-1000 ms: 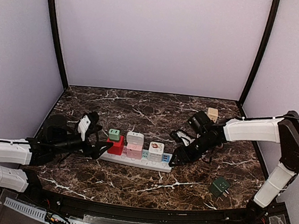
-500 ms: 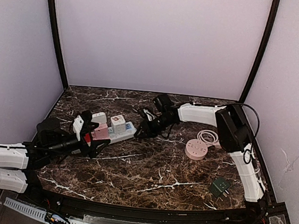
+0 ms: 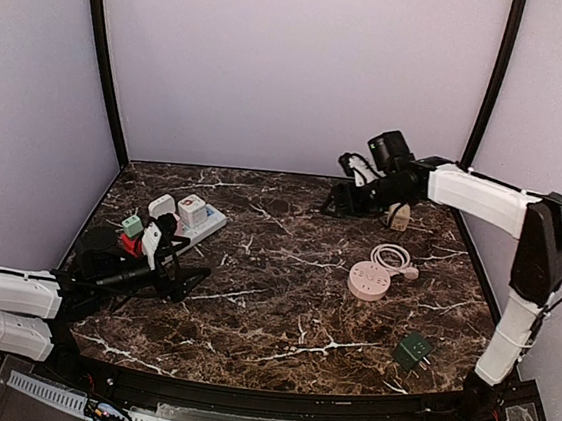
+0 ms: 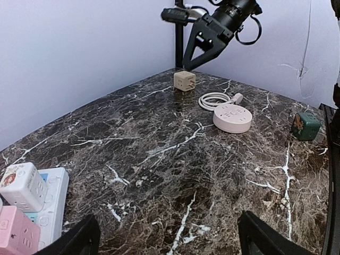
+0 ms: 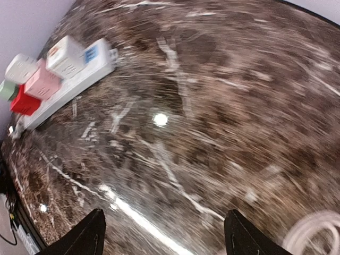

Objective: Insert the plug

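I see the dark green cube-shaped plug [image 3: 413,350] lying loose at the near right of the brown marble table [image 3: 280,311], well apart from both arms. The white power strip [image 3: 187,223], crowded with coloured adapters, sits at the far left. My left gripper [image 3: 182,273] is just beside it, fingers spread and empty. My right gripper [image 3: 341,199] hangs raised at the far right, spread and empty, near a beige cube plug [image 3: 397,217]. A pink round socket hub [image 3: 368,279] lies right of centre.

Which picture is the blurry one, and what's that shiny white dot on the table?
Right wrist view: the blurry one, with the marble table streaked, the power strip soft-edged, and the dot a glare spot, likely a lamp's reflection. Left wrist view: sharp. Top external view: clear, evenly lit.
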Controlling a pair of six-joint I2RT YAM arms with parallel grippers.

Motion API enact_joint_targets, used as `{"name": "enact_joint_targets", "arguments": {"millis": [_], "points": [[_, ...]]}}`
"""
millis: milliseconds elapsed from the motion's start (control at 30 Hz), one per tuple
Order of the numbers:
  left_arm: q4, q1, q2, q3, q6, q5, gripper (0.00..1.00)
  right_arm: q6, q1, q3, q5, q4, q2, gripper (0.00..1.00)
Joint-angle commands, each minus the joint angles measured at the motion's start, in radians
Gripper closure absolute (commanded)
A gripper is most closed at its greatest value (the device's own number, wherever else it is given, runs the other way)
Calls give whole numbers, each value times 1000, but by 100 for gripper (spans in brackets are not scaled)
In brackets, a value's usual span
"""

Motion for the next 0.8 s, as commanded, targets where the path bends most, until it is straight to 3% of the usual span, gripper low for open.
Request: {"name": "enact_joint_targets", "arguments": {"millis": [0, 133, 233, 300, 400, 533, 767], "points": [[60, -26, 15, -14, -26, 18, 9, 37, -181, -288, 243, -146, -165, 21], [49, -42, 33, -2, -14, 27, 9, 52, -261, -442, 225, -165, -241, 17], [48, -59, 49, 6, 0, 31, 9, 65, -267, -463, 246, -120, -225, 18], [53, -65, 58, 6, 4, 27, 9, 69, -271, -438, 282, -102, -183, 25], [55, -67, 52, 3, 4, 13, 9, 81, -278, -374, 335, -91, -114, 44], [53, -67, 33, -9, -4, -21, 9, 90, -279, -292, 322, -75, -59, 58], [61, -67, 4, -39, -16, -53, 9, 95, -266, -176, 305, -86, 24, 59]]}}
